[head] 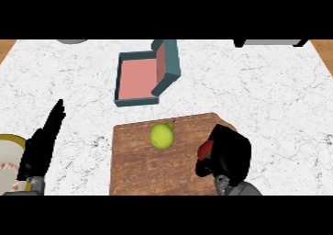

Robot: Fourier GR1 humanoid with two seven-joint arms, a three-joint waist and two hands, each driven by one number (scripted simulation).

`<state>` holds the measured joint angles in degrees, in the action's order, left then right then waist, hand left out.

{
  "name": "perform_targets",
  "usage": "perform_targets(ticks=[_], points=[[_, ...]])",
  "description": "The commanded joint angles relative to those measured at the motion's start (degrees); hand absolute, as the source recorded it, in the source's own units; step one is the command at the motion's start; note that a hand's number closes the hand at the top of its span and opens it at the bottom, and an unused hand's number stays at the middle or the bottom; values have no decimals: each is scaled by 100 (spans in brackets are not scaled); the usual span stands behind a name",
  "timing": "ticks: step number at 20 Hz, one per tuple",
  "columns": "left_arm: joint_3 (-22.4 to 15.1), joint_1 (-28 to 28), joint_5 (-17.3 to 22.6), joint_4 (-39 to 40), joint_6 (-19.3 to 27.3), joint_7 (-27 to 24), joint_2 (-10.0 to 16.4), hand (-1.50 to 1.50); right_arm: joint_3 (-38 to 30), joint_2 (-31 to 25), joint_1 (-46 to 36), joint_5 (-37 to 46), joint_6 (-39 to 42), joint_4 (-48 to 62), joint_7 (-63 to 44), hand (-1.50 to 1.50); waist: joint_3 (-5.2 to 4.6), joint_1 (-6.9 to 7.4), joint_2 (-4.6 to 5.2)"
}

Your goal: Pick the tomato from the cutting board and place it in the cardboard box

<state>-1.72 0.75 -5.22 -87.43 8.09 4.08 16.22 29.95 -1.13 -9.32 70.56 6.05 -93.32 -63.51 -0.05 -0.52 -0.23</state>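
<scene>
Your right hand (230, 153) is at the right edge of the cutting board (141, 170), its fingers curled round the tomato (205, 151), which shows only as a red patch at the hand's left side. You cannot tell whether it is lifted. A green fruit (161, 136) lies on the board. The teal box (170, 59) stands farther back on the counter (263, 92), well apart. Your left hand (40, 147) rests at the left, fingers straight, beside a plate (6, 140).

Kitchen setting: white marbled counter (263, 92), wooden cutting board (145, 172) on it, green fruit (161, 136) on the board.
</scene>
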Motion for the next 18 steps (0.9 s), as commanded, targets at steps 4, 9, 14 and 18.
perform_targets(ticks=[4,9,14,18], points=[[71,170,66,-298,-160,112,99,0,279,108,-89,1004,550,-818,-1560,150,0,52,-9],[3,270,13,-261,-137,86,-47,0,435,108,-460,857,474,-2072,-1148,150,2,47,-6],[52,-122,-73,-191,-156,206,12,0,424,110,-1629,526,-154,-1911,-892,150,4,110,16],[-1,-207,-159,-4,-91,208,-137,0,408,110,-2721,62,-460,-1309,-1187,150,1,150,26]])
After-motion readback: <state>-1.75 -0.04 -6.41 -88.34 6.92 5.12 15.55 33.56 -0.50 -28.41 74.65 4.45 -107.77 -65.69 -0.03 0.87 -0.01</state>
